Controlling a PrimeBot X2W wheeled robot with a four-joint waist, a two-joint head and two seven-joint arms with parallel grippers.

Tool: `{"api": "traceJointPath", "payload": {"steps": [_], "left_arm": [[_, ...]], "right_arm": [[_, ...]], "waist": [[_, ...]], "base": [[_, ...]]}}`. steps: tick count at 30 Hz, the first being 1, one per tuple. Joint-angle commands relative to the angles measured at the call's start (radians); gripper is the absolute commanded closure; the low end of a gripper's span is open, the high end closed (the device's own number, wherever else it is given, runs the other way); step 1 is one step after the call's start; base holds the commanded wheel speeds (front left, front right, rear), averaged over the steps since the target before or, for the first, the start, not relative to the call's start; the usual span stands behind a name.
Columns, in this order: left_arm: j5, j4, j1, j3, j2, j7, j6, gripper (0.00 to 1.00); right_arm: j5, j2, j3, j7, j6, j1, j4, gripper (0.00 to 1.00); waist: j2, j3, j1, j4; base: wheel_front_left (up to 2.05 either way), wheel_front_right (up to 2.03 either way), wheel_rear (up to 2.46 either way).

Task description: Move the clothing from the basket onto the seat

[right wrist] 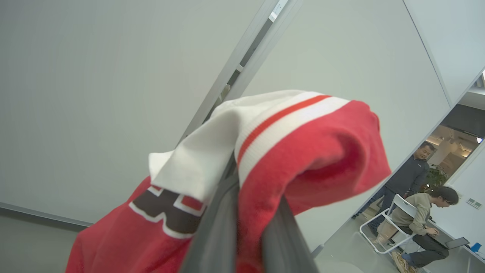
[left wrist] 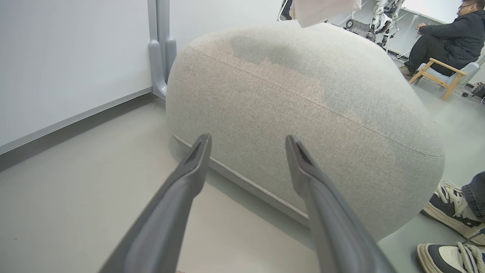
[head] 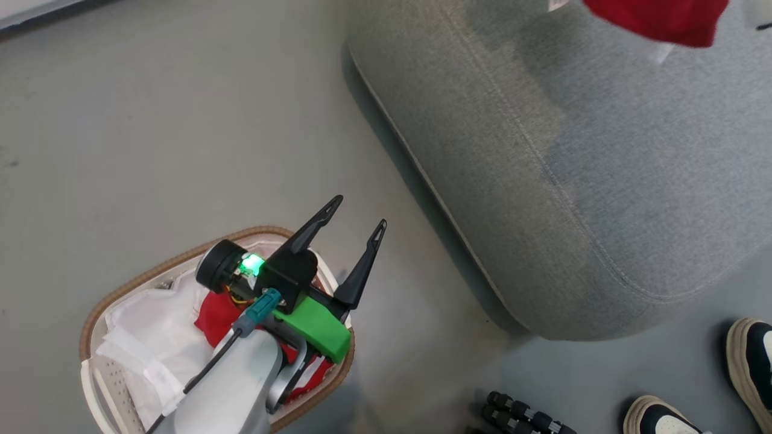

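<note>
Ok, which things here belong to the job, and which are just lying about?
Job: red striped garment, red clothes in the basket, seat.
Lying about: shoes, white liner, seated person, floor.

PrimeBot X2W's left gripper [head: 359, 211] carries two long black fingers [head: 362, 265], each tapering to a tip pierced by a narrow slot. Behind them sit a black housing, a bright green plastic bracket [head: 316, 330] and a round black module [head: 217, 265] lit by a green lamp [head: 252, 263]. A teal connector [head: 260, 305] feeds a thin black cable [head: 208, 367] along the smooth, pale grey forearm [head: 235, 392]. The right gripper [right wrist: 248, 204] shows matte dark grey fingers [right wrist: 214, 235], apparently unmarked, their tips hidden.
</note>
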Motion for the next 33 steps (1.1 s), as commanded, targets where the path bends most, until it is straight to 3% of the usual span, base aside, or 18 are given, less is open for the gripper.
{"api": "traceJointPath", "payload": {"steps": [1,6,11,20,21,22,23,24,33], "left_arm": [[0.005,-0.005,-0.025,0.01,0.015,0.0,-0.003,0.0],[0.01,-0.015,-0.05,0.022,0.017,0.0,-0.003,0.0],[0.017,-0.038,-0.076,0.029,0.014,0.0,-0.003,0.0],[0.015,-0.066,-0.056,0.047,0.0,0.0,-0.003,0.0],[0.015,-0.066,-0.05,0.05,-0.003,0.0,-0.003,0.0],[0.013,-0.066,-0.046,0.05,-0.005,0.0,-0.003,0.0],[0.014,-0.065,-0.044,0.049,-0.007,0.0,-0.003,0.0],[0.013,-0.063,-0.041,0.049,-0.007,0.0,-0.003,0.0],[0.012,-0.048,-0.004,0.085,-0.015,0.0,-0.003,0.0]], "right_arm": [[-0.017,-0.022,-0.023,-0.001,-0.001,-0.042,0.037,1.0],[-0.073,-0.068,-0.085,-0.001,-0.001,-0.123,0.171,1.0],[-0.116,-0.045,-0.168,-0.001,-0.001,-0.143,0.335,1.0],[-0.181,-0.01,-0.351,-0.001,-0.001,-0.039,0.578,1.0],[-0.188,-0.006,-0.37,-0.001,-0.001,-0.021,0.593,0.92],[-0.193,-0.004,-0.396,-0.001,-0.001,-0.001,0.6,0.69],[-0.198,-0.001,-0.415,-0.001,-0.001,0.018,0.602,0.05],[-0.204,0.006,-0.438,-0.001,-0.001,0.041,0.608,0.0],[-0.189,0.098,-0.561,-0.001,-0.001,0.263,0.444,0.0]], "waist": [[-0.0001,0.081,-0.0001,0.071],[-0.0001,0.129,-0.0001,0.118],[-0.0001,0.183,-0.0001,0.17],[-0.0001,0.205,-0.0001,0.246],[-0.0001,0.201,-0.0001,0.249],[-0.0001,0.197,-0.0001,0.252],[-0.0001,0.193,-0.0001,0.254],[-0.0001,0.186,-0.0001,0.255],[-0.0001,0.084,-0.0001,0.242]], "base": [[0.0,0.0,0.0],[0.0,0.0,0.0],[0.0,0.0,0.0],[0.0,0.0,0.0],[0.0,0.0,0.0],[0.0,0.0,0.0],[0.0,0.0,0.0],[0.0,0.0,0.0],[0.0,0.0,0.0]]}}
